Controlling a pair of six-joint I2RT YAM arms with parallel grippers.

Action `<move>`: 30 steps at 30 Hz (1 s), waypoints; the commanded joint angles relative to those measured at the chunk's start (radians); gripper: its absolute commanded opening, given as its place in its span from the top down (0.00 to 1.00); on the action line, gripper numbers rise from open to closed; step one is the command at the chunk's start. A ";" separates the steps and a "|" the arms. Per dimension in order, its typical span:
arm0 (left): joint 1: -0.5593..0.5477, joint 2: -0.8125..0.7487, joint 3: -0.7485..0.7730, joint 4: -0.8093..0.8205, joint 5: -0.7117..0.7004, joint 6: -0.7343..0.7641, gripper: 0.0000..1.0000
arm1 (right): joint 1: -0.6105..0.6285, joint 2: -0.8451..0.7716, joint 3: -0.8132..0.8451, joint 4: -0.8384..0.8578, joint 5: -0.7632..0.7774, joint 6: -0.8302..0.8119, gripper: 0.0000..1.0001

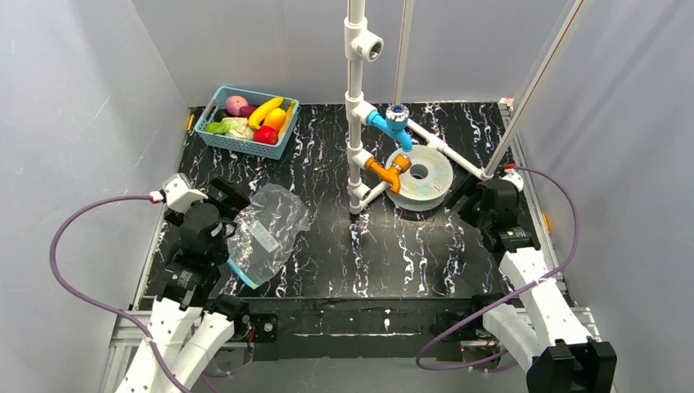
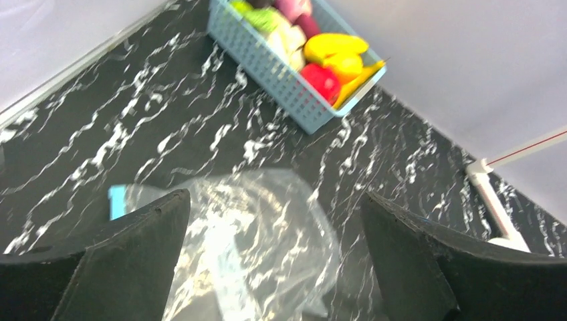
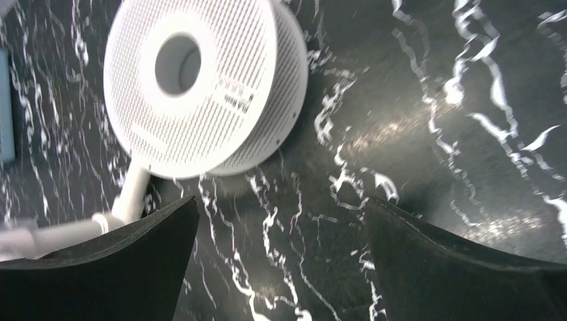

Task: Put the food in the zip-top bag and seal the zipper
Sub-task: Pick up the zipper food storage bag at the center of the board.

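Top view. The desk (image 1: 368,246) has a black marbled surface with white veining, and is enclosed at 9, 12 and 3 o'clock by plain pale grey walls (image 1: 82,98). A white pipe frame (image 1: 356,123) with one blue and one orange fitting rises from the desk centre toward 12 o'clock.

At 10 o'clock stands a blue basket (image 1: 245,146) that contains the food (image 1: 254,119), which is yellow, red, green and pink pieces. At 8 o'clock the zip-top bag (image 1: 270,225) lies crumpled on the desk, well apart from the basket. Its white label (image 1: 263,237) faces up and the zipper (image 1: 243,274) is at its 7 o'clock end. A white perforated spool (image 1: 430,176) lies at 2 o'clock, touching the frame.

The left tool (image 1: 229,198) is at the bag's 9 o'clock edge. Its jaws are spread wide and grip nothing, and the left wrist view frames the bag between them. The right tool (image 1: 473,196) is just beside the spool at 3 o'clock, equally wide and unloaded.
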 commanded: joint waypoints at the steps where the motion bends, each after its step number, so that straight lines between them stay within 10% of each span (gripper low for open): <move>1: 0.003 0.019 0.143 -0.513 -0.042 -0.181 0.01 | 0.076 -0.004 0.024 -0.037 -0.089 -0.018 0.00; 9: 0.003 -0.107 0.104 -0.459 0.138 -0.025 0.01 | 0.310 0.016 0.010 0.008 -0.178 -0.042 0.00; 16: 0.003 -0.045 0.159 -0.597 0.189 -0.003 0.00 | 0.793 0.070 -0.054 0.151 -0.012 -0.073 0.00; 22: 0.003 -0.072 0.199 -0.651 0.246 0.037 0.00 | 1.216 0.356 0.104 0.331 0.173 -0.360 0.00; 30: 0.003 -0.202 0.160 -0.662 0.180 0.010 0.00 | 1.348 0.759 0.369 0.500 0.208 -0.786 0.05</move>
